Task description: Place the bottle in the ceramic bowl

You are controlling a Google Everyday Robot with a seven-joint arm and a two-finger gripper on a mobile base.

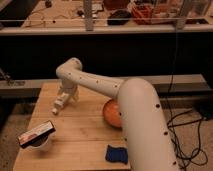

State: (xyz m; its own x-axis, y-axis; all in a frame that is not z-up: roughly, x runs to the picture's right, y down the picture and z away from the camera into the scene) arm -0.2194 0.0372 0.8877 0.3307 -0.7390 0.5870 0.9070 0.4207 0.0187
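Observation:
My gripper (59, 105) hangs low over the left part of the wooden table (80, 135), at the end of the white arm that reaches in from the right. A slim white shape at its tip may be the bottle, but I cannot tell it apart from the gripper. The orange-brown ceramic bowl (112, 114) sits on the table to the right of the gripper, a good hand's width away. Its right side is hidden behind my arm.
A small white cup (39, 144) with a flat dark and red object (36, 133) lying across its top stands at the front left. A blue sponge (116, 154) lies at the front edge. Black cables (186, 135) trail on the floor at the right.

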